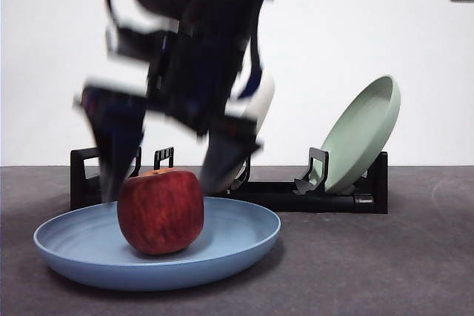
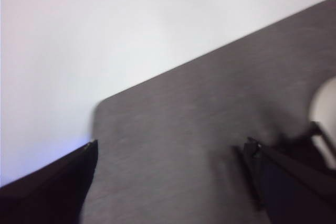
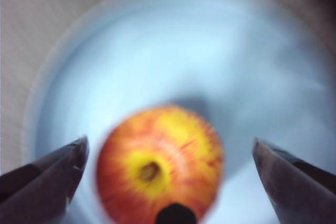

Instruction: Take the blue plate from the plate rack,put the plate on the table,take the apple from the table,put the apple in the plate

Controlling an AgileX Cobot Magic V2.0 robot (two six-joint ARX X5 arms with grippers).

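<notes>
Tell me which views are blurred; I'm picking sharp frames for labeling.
Front view: the right gripper is motion-smeared, but the apple and blue plate stay sharp. Right wrist view: apple and plate blurred, soft-edged. Left wrist view: table softly smeared, little detail.

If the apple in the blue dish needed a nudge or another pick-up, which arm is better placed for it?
The right one, probably. Its gripper hangs directly above the apple in the blue plate, fingers open on either side. The left gripper faces only bare table.
</notes>
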